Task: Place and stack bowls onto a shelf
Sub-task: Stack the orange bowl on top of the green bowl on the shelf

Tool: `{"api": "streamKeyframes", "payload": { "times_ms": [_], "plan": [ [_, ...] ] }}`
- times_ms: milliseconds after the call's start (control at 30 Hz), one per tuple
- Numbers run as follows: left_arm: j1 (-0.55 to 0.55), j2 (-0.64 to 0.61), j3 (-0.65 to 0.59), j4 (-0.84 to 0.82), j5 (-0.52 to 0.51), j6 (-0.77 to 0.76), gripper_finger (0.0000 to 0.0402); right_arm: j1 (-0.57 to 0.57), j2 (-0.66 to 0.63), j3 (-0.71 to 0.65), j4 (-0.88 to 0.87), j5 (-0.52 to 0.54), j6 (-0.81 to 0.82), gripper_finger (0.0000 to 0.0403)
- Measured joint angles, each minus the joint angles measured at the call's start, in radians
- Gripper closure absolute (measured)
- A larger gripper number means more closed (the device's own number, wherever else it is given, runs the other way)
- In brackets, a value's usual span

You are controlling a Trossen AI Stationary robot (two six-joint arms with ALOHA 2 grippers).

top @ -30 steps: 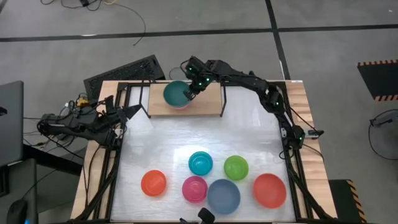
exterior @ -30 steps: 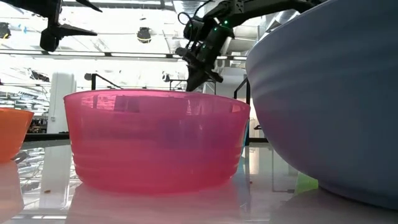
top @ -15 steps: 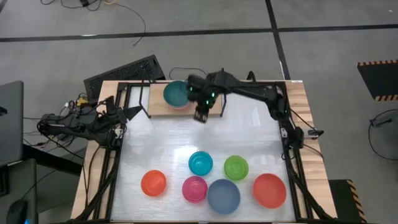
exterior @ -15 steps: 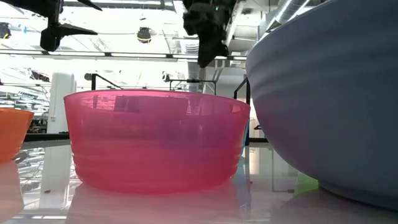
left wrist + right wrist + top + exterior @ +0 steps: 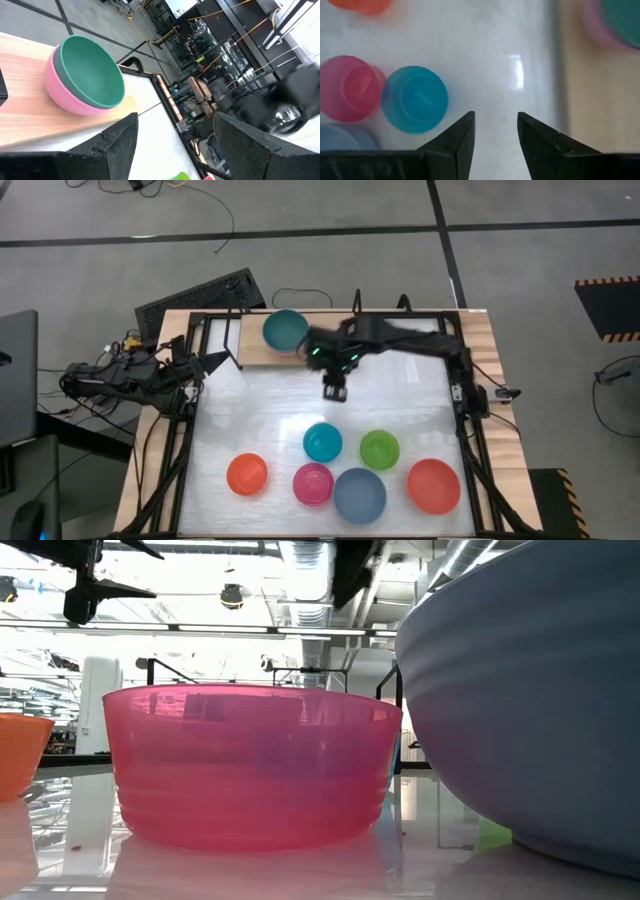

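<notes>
While right gripper hangs over bare white table between shelf and loose bowls, fingers part-open, holding nothing; dark green bowl nested in pale pink bowl on shelf's left end; teal bowl, lime bowl, orange bowl, magenta bowl, grey-blue bowl, red bowl grouped on table's near side; left gripper parked at table's left edge, open, empty
</notes>
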Motion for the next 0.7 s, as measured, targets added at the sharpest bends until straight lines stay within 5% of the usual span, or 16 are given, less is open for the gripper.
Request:
{"api": "streamKeyframes", "payload": {
  "times_ms": [267, 367, 500, 700],
  "plan": [
    [0.0, 0.0, 0.0, 0.0, -0.003, -0.006, 0.0157, -0.017, -0.281, -0.041, -0.102, 0.015, 0.158, 0.0236],
    [0.0, 0.0, 0.0, 0.0, -0.003, -0.005, 0.0157, 0.01, -0.432, -0.122, -0.101, 0.1, 0.244, 0.0236],
    [0.0, 0.0, 0.0, -0.001, -0.005, 0.003, 0.0157, 0.084, -0.618, -0.315, -0.093, 0.233, 0.439, 0.0236],
    [0.0, 0.0, 0.0, -0.002, -0.009, 0.003, 0.0157, 0.279, -0.843, -0.726, 0.029, 0.273, 0.789, 0.0236]
  ]
}}
